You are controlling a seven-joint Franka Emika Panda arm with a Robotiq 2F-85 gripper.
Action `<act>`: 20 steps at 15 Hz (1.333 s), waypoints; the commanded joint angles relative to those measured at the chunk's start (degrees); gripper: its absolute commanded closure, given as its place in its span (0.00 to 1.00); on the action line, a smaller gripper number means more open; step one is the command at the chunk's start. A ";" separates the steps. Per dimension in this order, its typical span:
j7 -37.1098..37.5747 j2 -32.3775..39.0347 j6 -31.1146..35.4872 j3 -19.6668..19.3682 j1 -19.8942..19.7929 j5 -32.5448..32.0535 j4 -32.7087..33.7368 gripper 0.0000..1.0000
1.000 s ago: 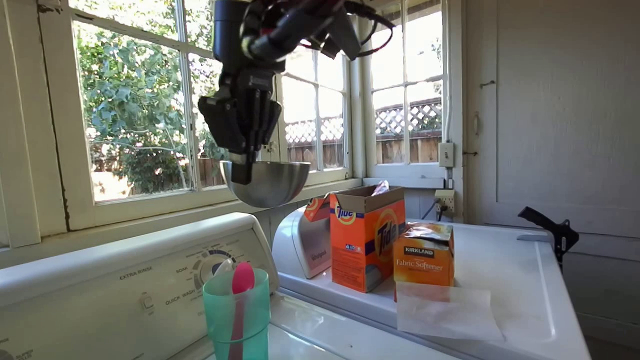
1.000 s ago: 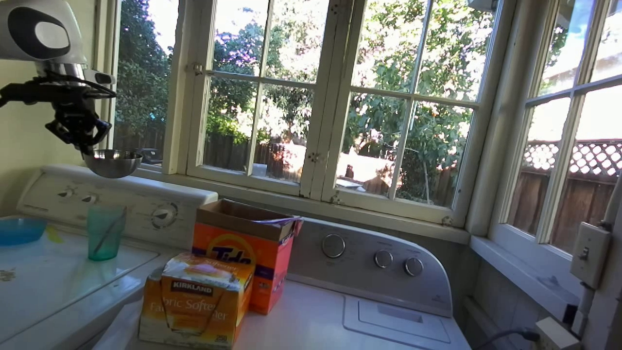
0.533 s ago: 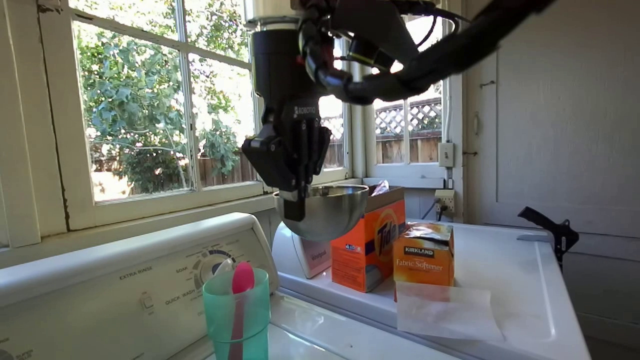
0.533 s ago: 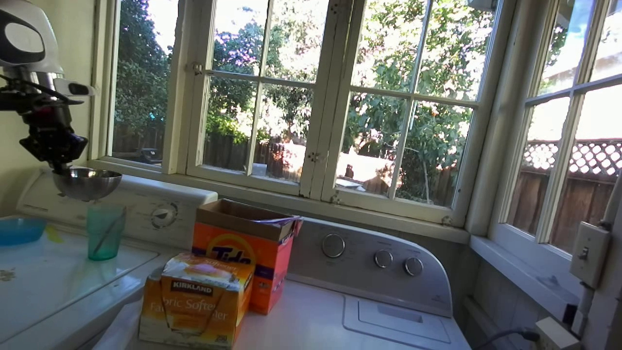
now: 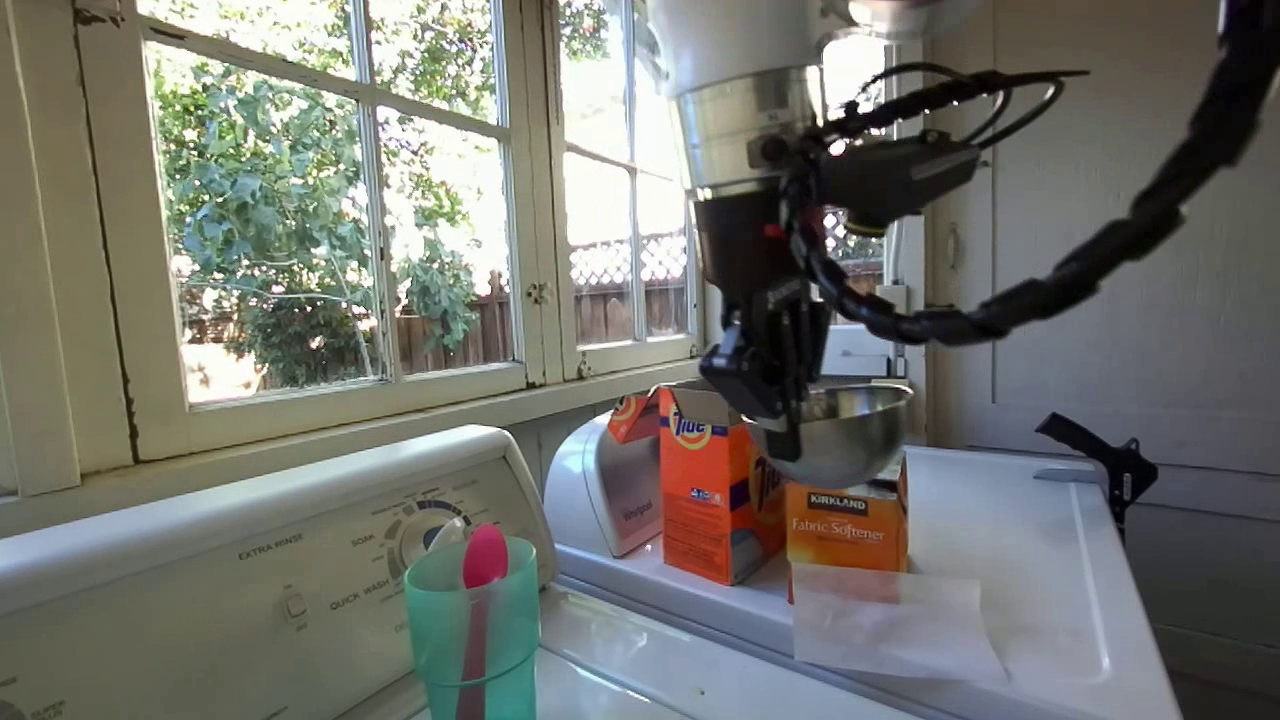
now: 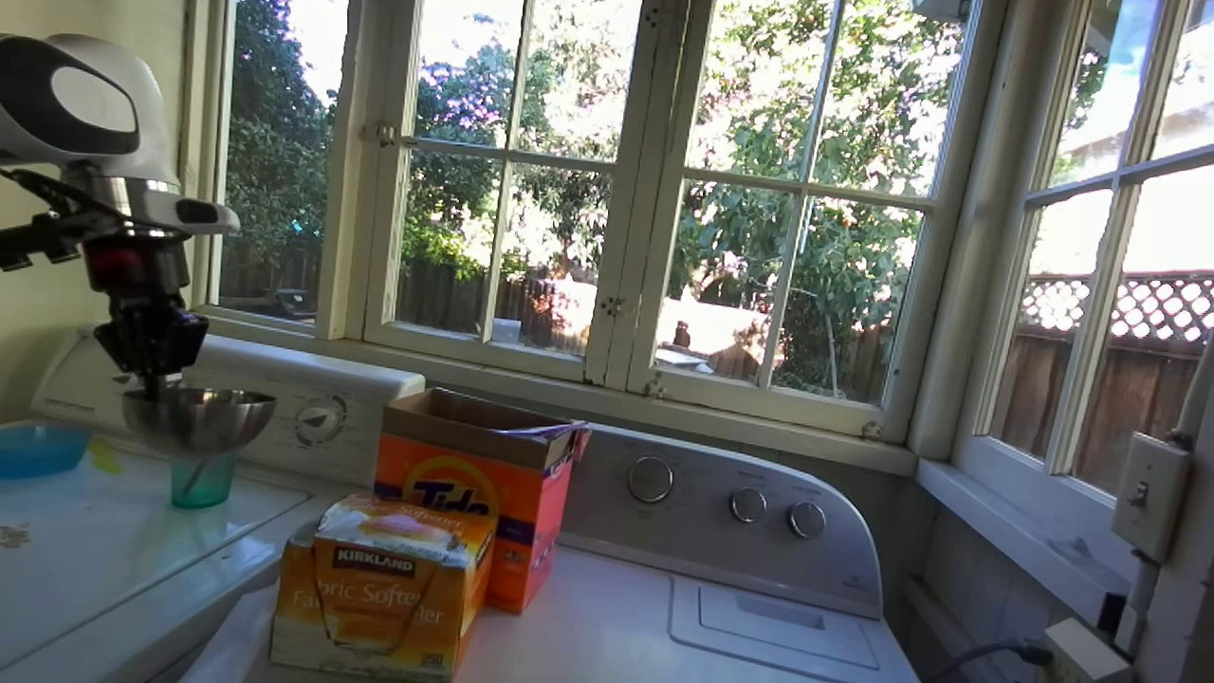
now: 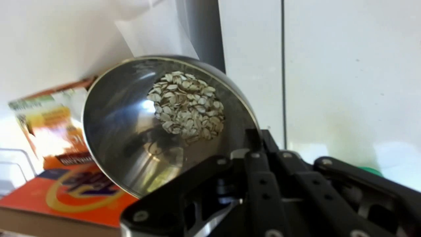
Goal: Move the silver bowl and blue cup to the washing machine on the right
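The silver bowl [image 5: 850,445] is in the air, roughly level, with its rim in my gripper [image 5: 785,432]. It also shows in an exterior view [image 6: 213,427] and in the wrist view [image 7: 115,105], with flat pale flakes inside. The fingers [image 7: 262,140] are shut on the rim. The blue cup [image 5: 435,635] stands upright on the dial-panel machine with a pink spoon inside. In an exterior view the bowl hides the cup's [image 6: 201,482] upper part. The washing machine [image 5: 1000,540] with the flat white top stands beyond; its top also shows in an exterior view [image 6: 588,631].
An orange Tide box [image 5: 705,500] and a Kirkland box [image 5: 848,530] stand on the washing machine, near the bowl's line. A white sheet [image 5: 895,625] hangs over its edge. A gap separates the two machines. A blue dish [image 6: 43,451] lies on the dial-panel machine [image 5: 250,600].
The gripper has carried the bowl down and to the right in an exterior view, from before the window to before the boxes. It came between a camera and the cup. The cup has not moved.
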 commanded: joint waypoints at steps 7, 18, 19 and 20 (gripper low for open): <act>5.36 -1.47 5.05 -0.37 -4.30 0.50 -10.00 0.96; 0.22 -9.11 16.56 -2.18 -7.16 -4.25 -23.69 0.99; 0.22 -10.09 17.35 -2.34 -7.61 -5.19 -25.16 0.99; 0.39 -11.53 18.06 -2.43 -8.09 -6.32 -27.01 0.99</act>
